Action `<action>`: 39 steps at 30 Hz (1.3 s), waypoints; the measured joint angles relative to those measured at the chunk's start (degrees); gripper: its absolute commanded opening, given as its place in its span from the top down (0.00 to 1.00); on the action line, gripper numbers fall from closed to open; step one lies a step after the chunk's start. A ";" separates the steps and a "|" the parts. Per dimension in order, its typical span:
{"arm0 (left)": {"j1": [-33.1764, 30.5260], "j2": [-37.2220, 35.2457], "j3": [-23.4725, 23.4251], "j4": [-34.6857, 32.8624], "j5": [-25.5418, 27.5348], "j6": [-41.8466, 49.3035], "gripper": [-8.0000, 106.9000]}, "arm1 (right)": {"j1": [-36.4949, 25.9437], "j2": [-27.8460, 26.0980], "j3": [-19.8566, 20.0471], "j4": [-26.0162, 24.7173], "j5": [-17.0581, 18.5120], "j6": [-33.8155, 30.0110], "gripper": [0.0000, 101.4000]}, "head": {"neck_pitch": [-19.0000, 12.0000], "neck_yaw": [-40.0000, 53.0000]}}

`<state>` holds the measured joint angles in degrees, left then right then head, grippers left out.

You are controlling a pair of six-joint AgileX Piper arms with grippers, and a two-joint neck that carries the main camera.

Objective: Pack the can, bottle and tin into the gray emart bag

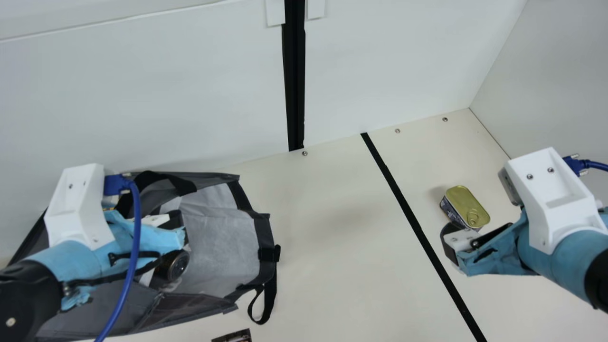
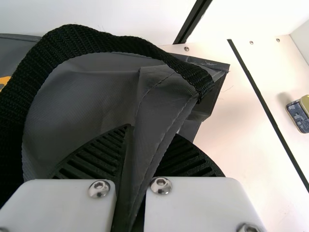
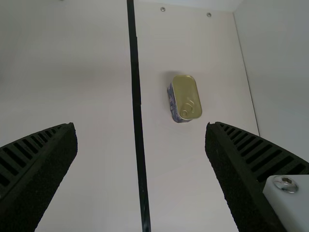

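My left gripper (image 1: 176, 227) is at the gray bag (image 1: 219, 247), which lies open at the left. In the left wrist view, my left gripper (image 2: 151, 134) is shut on a fold of the bag's fabric (image 2: 157, 101), below a black strap. Inside the bag, partly behind that arm, a dark round-ended item (image 1: 178, 265) shows; can or bottle, I cannot tell. The gold-lidded tin (image 1: 465, 205) rests on the table at the right. My right gripper (image 1: 477, 213) is over the table close to it. In the right wrist view, my right gripper (image 3: 141, 129) stands open, the tin (image 3: 186, 97) beyond its fingers.
A black line (image 1: 413, 218) crosses the cream table (image 1: 327, 247) between bag and tin. A strap loop (image 1: 269, 299) hangs from the bag's right side. A dark printed item (image 1: 235, 336) lies at the front edge of view. White walls stand behind and at right.
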<state>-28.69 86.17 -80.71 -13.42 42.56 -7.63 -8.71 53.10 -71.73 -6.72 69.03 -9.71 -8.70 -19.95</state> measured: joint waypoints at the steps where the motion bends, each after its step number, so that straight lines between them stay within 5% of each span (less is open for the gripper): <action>1: 0.00 0.00 0.00 0.00 0.00 0.00 0.84 | 0.13 0.23 -0.13 -0.14 -0.06 0.13 0.10 | 0.00 0.00; 39: 0.00 0.00 0.00 0.00 0.00 0.00 0.84 | -6.43 14.36 -2.21 1.47 -10.43 -6.28 0.10 | 0.00 0.09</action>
<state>-28.69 86.17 -80.71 -13.42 42.56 -7.63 -15.15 67.46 -73.94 -5.25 58.60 -15.98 -8.70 -19.86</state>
